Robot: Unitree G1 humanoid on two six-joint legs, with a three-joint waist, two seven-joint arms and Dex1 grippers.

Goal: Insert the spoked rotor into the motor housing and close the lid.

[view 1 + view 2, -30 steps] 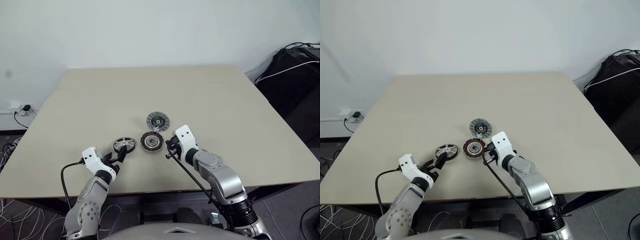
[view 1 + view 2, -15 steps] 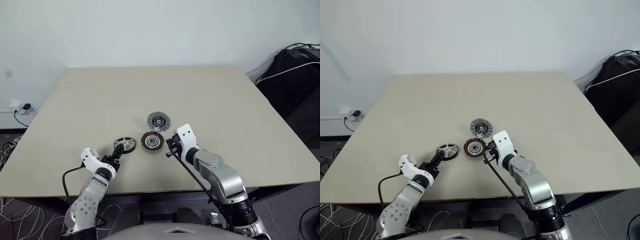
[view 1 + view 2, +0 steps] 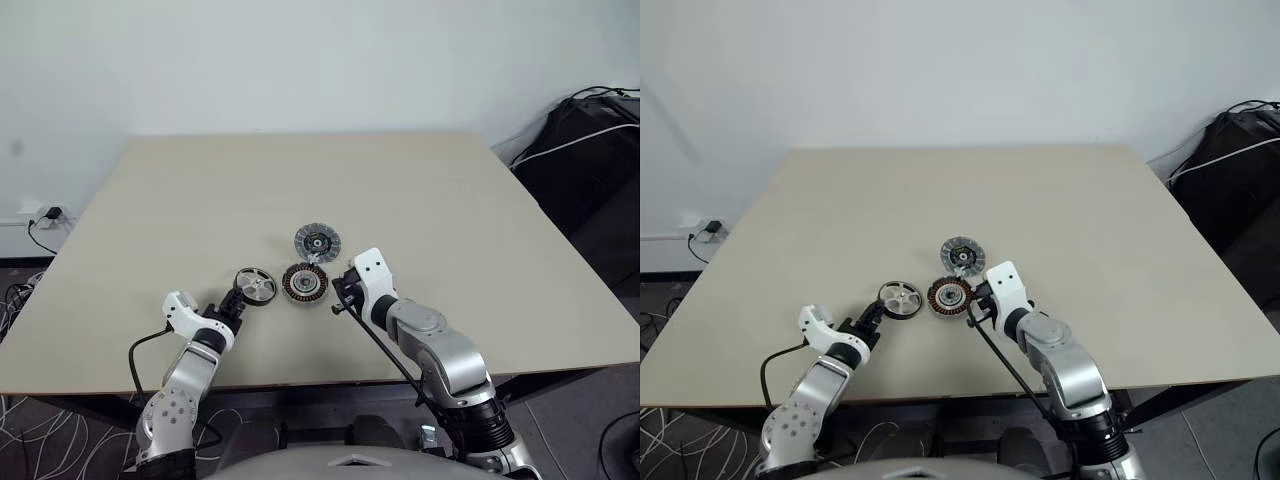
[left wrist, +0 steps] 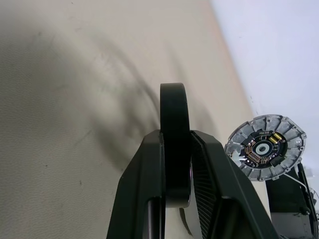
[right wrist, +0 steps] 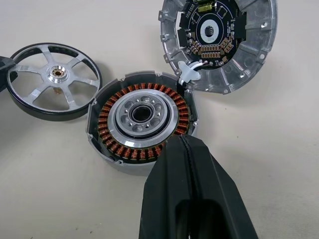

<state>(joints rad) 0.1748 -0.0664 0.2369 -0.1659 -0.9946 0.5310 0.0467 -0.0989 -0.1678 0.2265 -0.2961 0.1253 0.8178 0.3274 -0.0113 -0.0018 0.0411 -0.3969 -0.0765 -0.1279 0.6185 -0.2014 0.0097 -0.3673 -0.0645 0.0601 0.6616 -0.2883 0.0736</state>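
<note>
A: On the beige table, the lid lies just behind the motor housing; the spoked rotor stands tilted just left of it. How will it handle?

B: Likely stiff, light metal; the black rim is the place to pinch. The left gripper clamps that rim edge-on. The right gripper, fingers pressed together and empty, rests at the housing's near edge.

A: Anything hidden?

B: The rotor's spokes, in the left wrist view.

On the table, the left pincer grips the spoked rotor beside the motor housing
</note>
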